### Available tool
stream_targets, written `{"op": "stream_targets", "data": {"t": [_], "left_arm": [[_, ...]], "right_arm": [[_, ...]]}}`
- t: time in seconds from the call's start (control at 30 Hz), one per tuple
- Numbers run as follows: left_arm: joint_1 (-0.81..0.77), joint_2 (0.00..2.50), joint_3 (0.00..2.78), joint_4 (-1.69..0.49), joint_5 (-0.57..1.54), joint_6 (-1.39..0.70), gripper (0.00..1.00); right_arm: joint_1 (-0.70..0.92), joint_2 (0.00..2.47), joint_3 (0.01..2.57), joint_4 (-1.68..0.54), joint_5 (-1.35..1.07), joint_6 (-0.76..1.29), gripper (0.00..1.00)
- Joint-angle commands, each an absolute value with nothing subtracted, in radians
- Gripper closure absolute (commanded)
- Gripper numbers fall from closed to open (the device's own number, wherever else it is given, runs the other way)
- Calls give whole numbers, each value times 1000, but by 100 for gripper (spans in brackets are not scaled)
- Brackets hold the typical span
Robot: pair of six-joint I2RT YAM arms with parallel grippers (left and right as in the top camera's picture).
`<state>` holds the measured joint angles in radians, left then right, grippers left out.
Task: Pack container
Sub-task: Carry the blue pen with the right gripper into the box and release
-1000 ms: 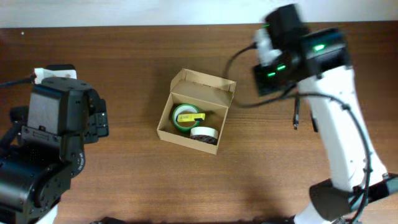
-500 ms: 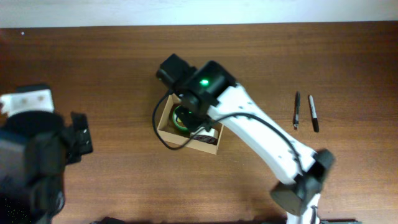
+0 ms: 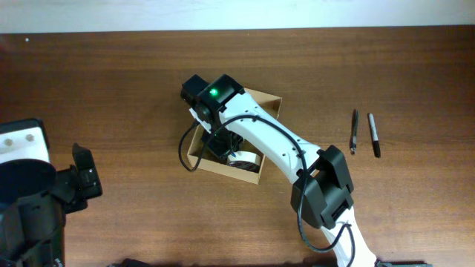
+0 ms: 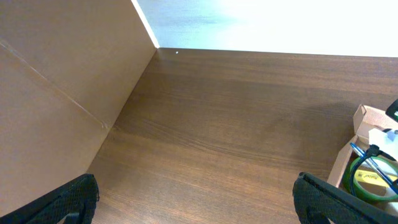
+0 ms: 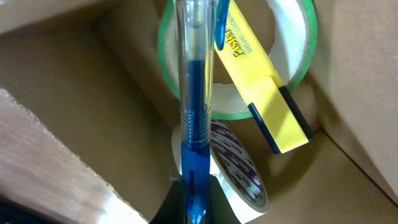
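1 second ago the right arm stood high over the far right of the table, clear of the container. It has since swung left and come down, so the right hand now sits above the container, gripping the blue pen over the green tape roll. The 2 pens it partly hid now lie fully in view. The left arm has pulled back toward the near left corner.

Overhead, the right arm hides most of the inside of the box. The right wrist view's top edge cuts off the upper end of the pen.
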<state>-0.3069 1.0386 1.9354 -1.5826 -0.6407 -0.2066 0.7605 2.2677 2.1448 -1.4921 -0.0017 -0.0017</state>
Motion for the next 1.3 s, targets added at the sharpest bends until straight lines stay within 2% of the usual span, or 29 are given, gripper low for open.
{"op": "stream_targets", "data": {"t": [0.0,0.37,0.77,1.0,1.1,1.13,1.17,1.23,1.27], "left_arm": [[-303,1040,1932,-1583,-651,-220,0],[-303,1040,1932,-1583,-651,-220,0],[-303,1040,1932,-1579,-651,-220,1],[-303,1040,1932,-1579,-651,-220,0],[-303,1040,1932,-1579,-651,-220,0],[-303,1040,1932,-1579,-651,-220,0],[-303,1040,1932,-1579,-651,-220,1],[-303,1040,1932,-1579,-651,-220,1],[-303,1040,1932,-1579,-651,-220,1]], "right_arm": [[754,2264,2156,-1505,5,-56,96],[691,2264,2143,-1540,2,-155,96],[659,2264,2143,-1631,-237,-472,96],[659,2264,2143,-1643,-270,-517,96],[659,2264,2143,-1648,-281,-515,81],[659,2264,2143,-1650,-281,-511,67],[659,2264,2143,-1653,-281,-512,57],[659,2264,2143,-1657,-281,-512,46],[659,2264,2143,-1658,-281,-512,46]]}}
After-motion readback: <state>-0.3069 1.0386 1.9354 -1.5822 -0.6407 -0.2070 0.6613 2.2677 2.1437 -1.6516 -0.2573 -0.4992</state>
